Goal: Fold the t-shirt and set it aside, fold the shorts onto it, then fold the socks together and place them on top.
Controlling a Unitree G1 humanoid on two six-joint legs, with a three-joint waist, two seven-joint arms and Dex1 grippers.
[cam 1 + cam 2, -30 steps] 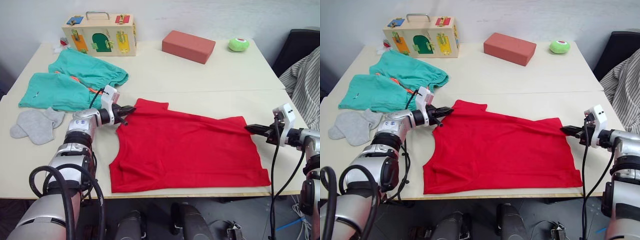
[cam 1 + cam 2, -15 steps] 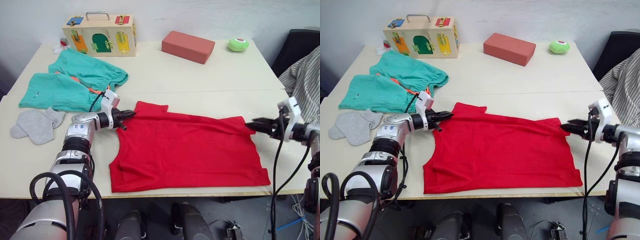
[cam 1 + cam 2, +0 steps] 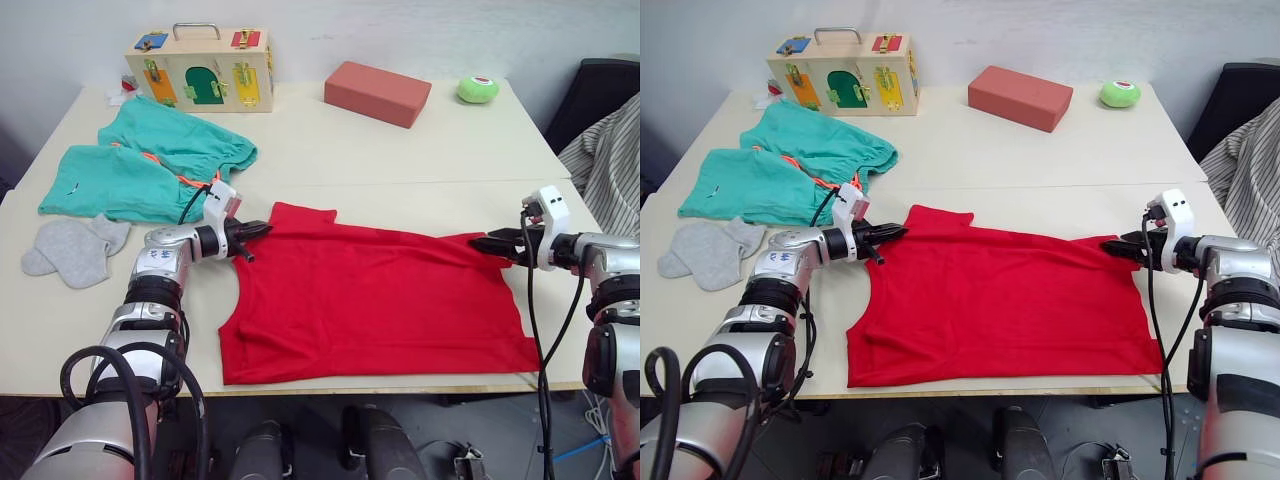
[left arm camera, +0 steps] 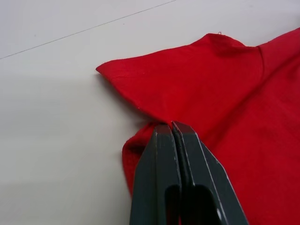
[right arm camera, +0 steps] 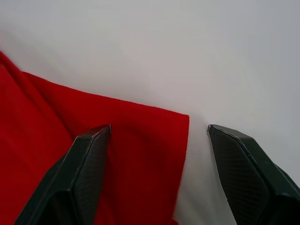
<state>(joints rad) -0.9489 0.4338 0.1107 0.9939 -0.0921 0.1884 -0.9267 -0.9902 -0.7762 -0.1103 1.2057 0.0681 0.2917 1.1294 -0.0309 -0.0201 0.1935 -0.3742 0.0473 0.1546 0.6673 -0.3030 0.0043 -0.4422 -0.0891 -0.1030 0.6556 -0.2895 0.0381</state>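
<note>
Folding of the t-shirt [image 3: 370, 300] is in hand: spread mid-table in the head view, shorts [image 3: 140, 165] and socks [image 3: 70, 250] at ten o'clock. Left wrist view: left gripper [image 4: 172, 127] clenched on cloth. Right wrist view: right gripper [image 5: 159, 133], fingers spread, straddles the corner; closing likely comes next.

The pale table [image 3: 400, 160] carries the red t-shirt [image 3: 370, 300] spread flat near its front edge, teal shorts [image 3: 140, 165] and grey socks [image 3: 70, 248] toward the left edge, and a wooden latch box [image 3: 200, 68], brick-shaped block [image 3: 377, 93] and green ball [image 3: 477, 89] along the back.
</note>
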